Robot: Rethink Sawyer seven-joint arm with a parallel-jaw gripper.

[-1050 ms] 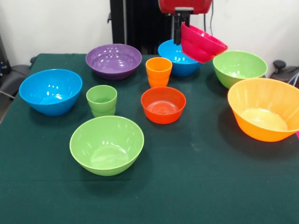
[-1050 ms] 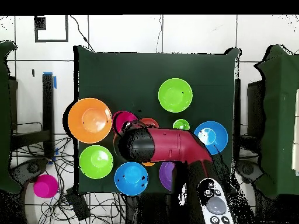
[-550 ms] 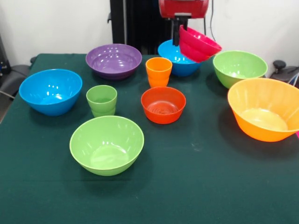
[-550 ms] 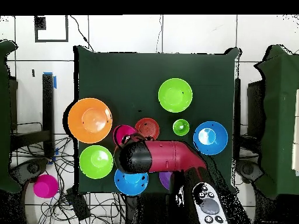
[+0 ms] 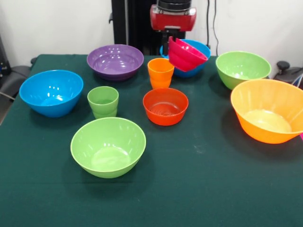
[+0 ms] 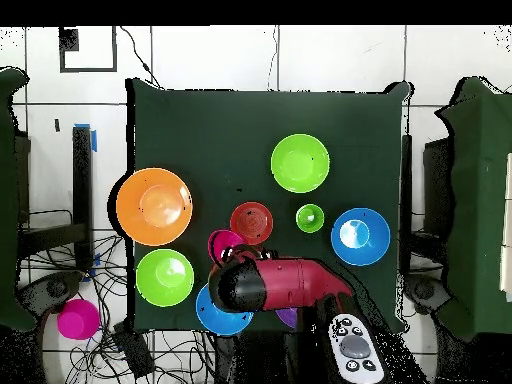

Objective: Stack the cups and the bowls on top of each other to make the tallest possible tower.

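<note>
My gripper is shut on the rim of the small magenta bowl, which hangs tilted in front of the far blue bowl. From overhead, the red arm covers the gripper, and the magenta bowl peeks out beside it. The orange cup stands right of the purple bowl. The green cup is left of the small orange-red bowl. A green bowl sits nearest the camera.
A second blue bowl is at the left. Another green bowl and the large orange bowl stand at the right. Off the table, a magenta round object lies among cables.
The gripper has carried the magenta bowl leftward in the front view and back toward the far blue bowl. The other cups and bowls have not moved.
</note>
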